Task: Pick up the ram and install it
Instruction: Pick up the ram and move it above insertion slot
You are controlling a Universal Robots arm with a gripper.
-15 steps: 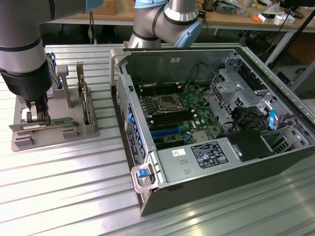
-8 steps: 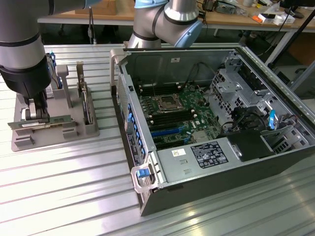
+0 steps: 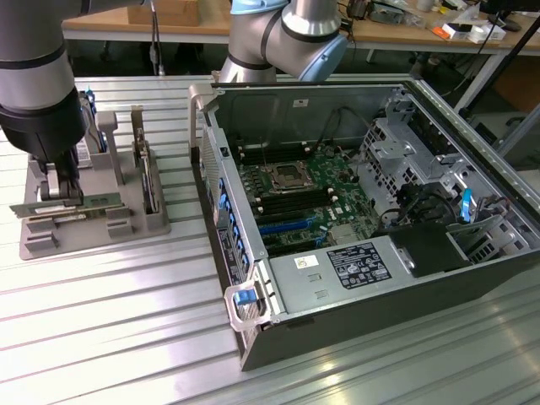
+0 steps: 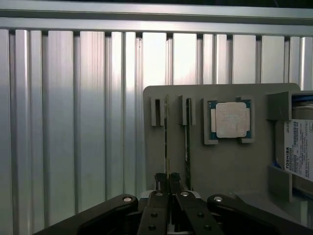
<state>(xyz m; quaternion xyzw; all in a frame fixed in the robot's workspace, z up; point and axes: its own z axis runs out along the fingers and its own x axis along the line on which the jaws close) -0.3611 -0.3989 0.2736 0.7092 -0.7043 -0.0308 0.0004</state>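
Tabletop (image 3: 110, 337) of ribbed metal, claw (image 4: 169, 185) pinching ram (image 4: 167, 139), cluttered benches (image 3: 405, 29) behind

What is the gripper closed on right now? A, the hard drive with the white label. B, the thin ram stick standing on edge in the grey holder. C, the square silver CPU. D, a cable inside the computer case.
B: in the wrist view the gripper is shut on the edge of the ram, while the CPU and the hard drive sit apart from it in the grey holder.
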